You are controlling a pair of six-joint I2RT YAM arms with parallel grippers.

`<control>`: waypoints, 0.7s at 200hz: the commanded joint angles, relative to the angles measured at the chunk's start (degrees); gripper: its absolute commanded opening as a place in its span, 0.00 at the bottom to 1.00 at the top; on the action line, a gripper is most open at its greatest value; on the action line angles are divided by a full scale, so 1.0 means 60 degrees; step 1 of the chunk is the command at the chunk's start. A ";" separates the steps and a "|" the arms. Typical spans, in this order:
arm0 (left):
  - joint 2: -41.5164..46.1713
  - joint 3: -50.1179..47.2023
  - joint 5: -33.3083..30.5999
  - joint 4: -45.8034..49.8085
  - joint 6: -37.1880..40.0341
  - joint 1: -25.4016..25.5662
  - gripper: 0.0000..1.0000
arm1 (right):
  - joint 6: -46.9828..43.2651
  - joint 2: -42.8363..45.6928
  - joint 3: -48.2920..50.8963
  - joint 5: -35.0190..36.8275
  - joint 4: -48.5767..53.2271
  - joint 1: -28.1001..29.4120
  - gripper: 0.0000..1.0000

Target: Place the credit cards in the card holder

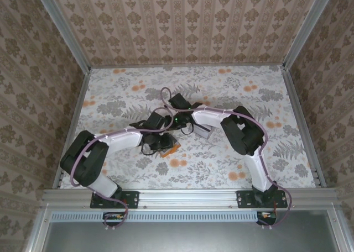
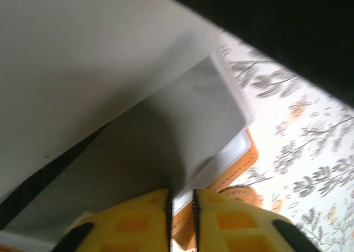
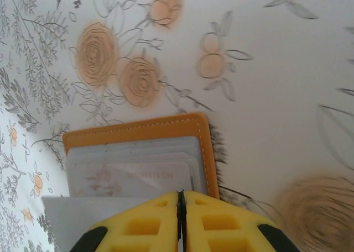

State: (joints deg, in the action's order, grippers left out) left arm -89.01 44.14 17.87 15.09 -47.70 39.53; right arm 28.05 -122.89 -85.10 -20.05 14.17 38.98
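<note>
Slightly open, holding nothing: left gripper [image 2: 181,208]. Empty right gripper [image 3: 180,208] slightly open. Open card holder [image 3: 138,131] lower centre of frame. Card light, stiff, slick: hold short edge.

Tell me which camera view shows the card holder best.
Right wrist: the card holder lies open, its orange border and grey slots plain. Left wrist catches its orange corner beneath a clear sleeve; top external, an orange sliver.
</note>
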 commanded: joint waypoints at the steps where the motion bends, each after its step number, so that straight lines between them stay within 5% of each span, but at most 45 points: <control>1: 0.0250 0.0507 -0.0488 -0.0215 -0.0055 0.0056 0.24 | -0.0454 0.1220 0.0307 -0.0228 0.0538 -0.0436 0.12; 32: 0.1024 0.0588 -0.1026 0.0167 0.0178 -0.0326 0.32 | -0.1080 0.2471 0.0495 -0.0187 0.1121 -0.0857 0.20; 71: 0.1364 0.0849 -0.1080 0.0196 0.0434 -0.0985 0.37 | -0.1826 0.4201 0.1557 0.0820 0.1491 -0.1684 0.47; 110: 0.0363 0.1925 -0.0641 -0.0059 0.0936 -0.1124 0.39 | -0.3030 0.5201 0.2608 0.2014 0.1920 -0.2439 0.70; 140: -0.1147 0.3154 0.0240 0.0049 0.1280 -0.0936 0.41 | -0.3864 0.5255 0.2995 0.2374 0.2100 -0.2812 0.78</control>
State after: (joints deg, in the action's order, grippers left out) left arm -89.76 57.87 14.55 14.48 -43.46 32.84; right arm 11.29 -92.29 -69.17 -10.48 22.87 23.20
